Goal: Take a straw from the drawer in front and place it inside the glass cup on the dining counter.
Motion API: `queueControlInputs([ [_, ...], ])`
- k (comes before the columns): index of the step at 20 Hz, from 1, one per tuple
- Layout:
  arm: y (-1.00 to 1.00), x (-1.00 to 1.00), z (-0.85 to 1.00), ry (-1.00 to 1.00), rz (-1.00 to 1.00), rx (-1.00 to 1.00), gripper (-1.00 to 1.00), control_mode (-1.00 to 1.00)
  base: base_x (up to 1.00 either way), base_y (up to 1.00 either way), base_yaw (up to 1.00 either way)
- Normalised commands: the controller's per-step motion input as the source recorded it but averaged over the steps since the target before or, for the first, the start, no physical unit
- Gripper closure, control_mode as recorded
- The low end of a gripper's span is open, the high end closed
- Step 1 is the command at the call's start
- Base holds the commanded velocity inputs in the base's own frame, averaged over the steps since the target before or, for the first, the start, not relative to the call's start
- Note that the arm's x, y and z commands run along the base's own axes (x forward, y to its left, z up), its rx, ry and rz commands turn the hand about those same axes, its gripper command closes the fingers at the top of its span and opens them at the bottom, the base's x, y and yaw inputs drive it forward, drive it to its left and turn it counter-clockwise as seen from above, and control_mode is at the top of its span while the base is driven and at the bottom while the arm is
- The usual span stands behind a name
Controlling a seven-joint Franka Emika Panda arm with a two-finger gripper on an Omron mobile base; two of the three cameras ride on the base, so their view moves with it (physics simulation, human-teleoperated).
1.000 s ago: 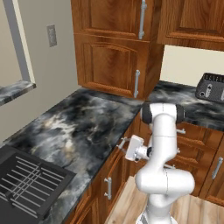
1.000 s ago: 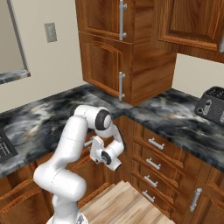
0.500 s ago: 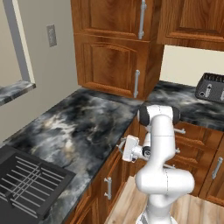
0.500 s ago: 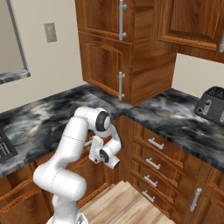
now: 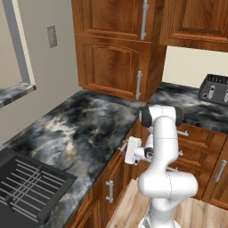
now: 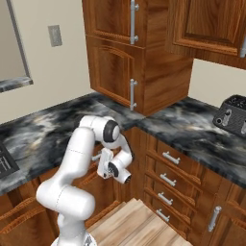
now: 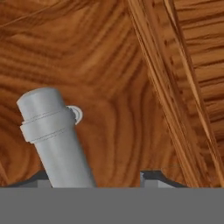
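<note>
The drawer (image 7: 109, 65) is a reddish-brown wood front under the marbled worktop edge, and it is closed. Its silver bar handle (image 7: 54, 131) stands between my gripper's (image 7: 96, 177) two dark fingertips, close against the left one, with a gap to the right one. In the left base view my gripper (image 5: 124, 147) presses toward the cabinet face just below the worktop. In the right base view the gripper (image 6: 97, 157) points away, under the counter lip. The jaws are apart around the handle. The straw, the glass cup and the dining counter are out of view.
A black dish rack (image 5: 26, 191) lies at the near left of the marbled worktop (image 5: 84, 129). A dark toaster (image 6: 233, 113) sits at the far right. A stack of drawers with silver handles (image 6: 168, 178) fills the right-hand cabinet. Tall wall cabinets (image 5: 116, 44) hang above.
My hand has edged closer to the drawer front, and the fingers have drawn nearer together around the silver handle. The drawer has not moved.
</note>
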Motion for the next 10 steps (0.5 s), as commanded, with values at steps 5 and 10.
queueControlInputs([
  [5, -0.08, 0.0, -0.08, 0.0, 0.0, 0.0, 1.0, -1.0, 0.0, 0.0, 0.0],
  [10, -0.83, -0.25, -0.11, -0.06, 0.0, 0.02, 1.0, -1.0, 0.0, 0.0, 0.0],
])
